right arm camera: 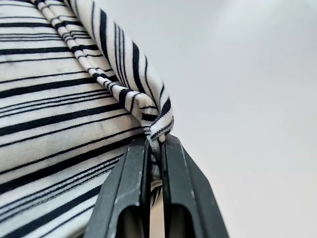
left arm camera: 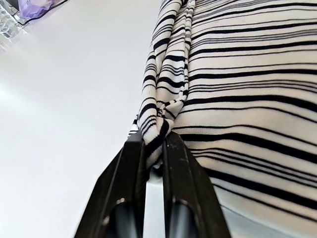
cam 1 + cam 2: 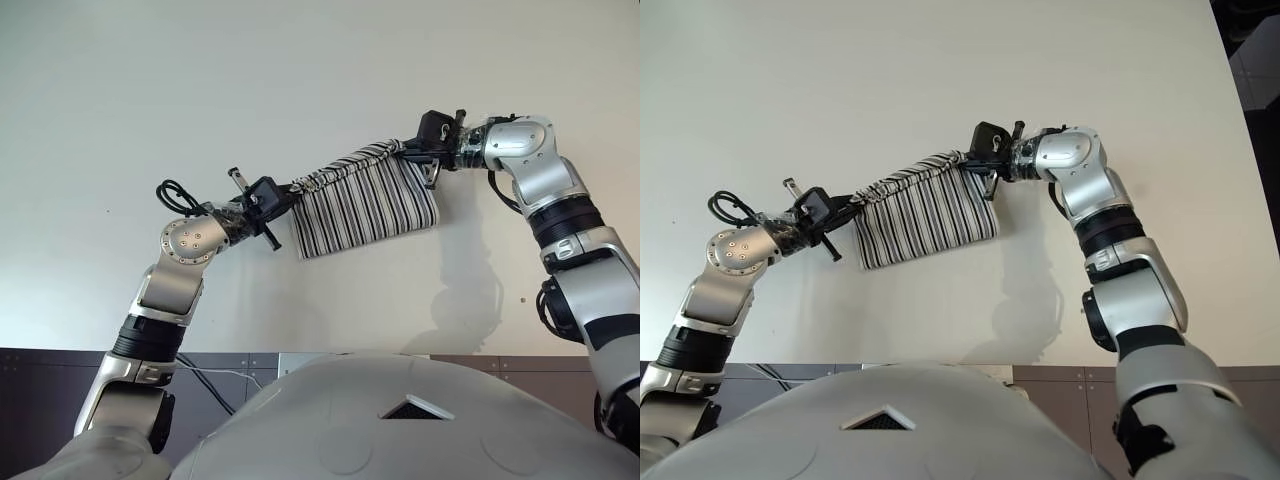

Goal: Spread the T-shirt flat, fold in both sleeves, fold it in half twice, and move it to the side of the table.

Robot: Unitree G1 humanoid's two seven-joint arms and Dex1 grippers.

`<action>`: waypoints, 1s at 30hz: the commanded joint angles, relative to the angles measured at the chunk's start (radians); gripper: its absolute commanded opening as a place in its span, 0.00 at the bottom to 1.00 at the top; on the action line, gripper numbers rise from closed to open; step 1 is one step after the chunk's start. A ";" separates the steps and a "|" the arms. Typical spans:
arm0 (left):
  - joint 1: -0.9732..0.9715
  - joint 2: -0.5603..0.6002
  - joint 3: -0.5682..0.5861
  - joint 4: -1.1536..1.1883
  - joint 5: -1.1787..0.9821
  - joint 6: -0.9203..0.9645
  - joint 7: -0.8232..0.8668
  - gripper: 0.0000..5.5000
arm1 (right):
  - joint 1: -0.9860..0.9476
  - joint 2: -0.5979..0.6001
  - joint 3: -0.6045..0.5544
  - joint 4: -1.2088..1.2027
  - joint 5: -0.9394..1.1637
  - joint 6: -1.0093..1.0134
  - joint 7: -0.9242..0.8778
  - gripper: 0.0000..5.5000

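firmly — t-shirt (image 3: 365,205) between fingers (image 2: 126,171) — both ends

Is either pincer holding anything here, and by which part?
Both hold the striped T-shirt: the left pincer and the right pincer each clamp one end of its bunched far edge.

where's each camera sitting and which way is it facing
Left eye view: on the head, facing forward and down at the table; both arms show, left gripper and right gripper pinching the T-shirt.
Right eye view: head's other eye, same scene.
Left wrist view: on the left wrist, facing along its gripper to the pinched cloth.
Right wrist view: likewise, right wrist.
All four share the T-shirt.
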 commanded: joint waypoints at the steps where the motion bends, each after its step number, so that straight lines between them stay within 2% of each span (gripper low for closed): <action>1: -0.018 -0.044 0.006 0.063 0.009 0.064 0.028 0.05 | -0.001 0.019 -0.013 0.042 -0.027 -0.012 -0.008 0.07; 5: -0.020 -0.101 0.058 0.076 -0.051 0.089 0.053 0.05 | 0.029 0.028 -0.035 0.021 -0.008 0.000 0.004 0.21; 6: -0.021 -0.110 0.067 0.077 -0.060 0.087 0.056 0.11 | 0.036 0.033 -0.042 0.014 -0.002 0.006 0.005 0.24; 16: -0.037 -0.118 0.067 0.078 -0.013 0.059 0.082 0.38 | 0.086 0.054 -0.075 -0.053 -0.006 0.032 -0.005 0.54; 20: -0.063 -0.133 0.088 0.097 0.016 0.045 0.138 0.50 | 0.073 0.059 -0.098 -0.038 -0.026 0.019 -0.074 0.68; 22: -0.078 -0.143 0.109 0.097 0.008 0.034 0.158 0.54 | 0.059 0.059 -0.117 -0.025 -0.026 0.013 -0.112 0.69; 27: -0.143 -0.218 0.241 0.137 -0.092 0.142 0.254 0.54 | 0.032 0.064 -0.164 -0.003 -0.013 0.007 -0.179 0.69; 30: -0.179 -0.226 0.267 0.174 -0.072 0.156 0.312 0.54 | -0.005 0.095 -0.223 0.023 0.001 -0.002 -0.297 0.69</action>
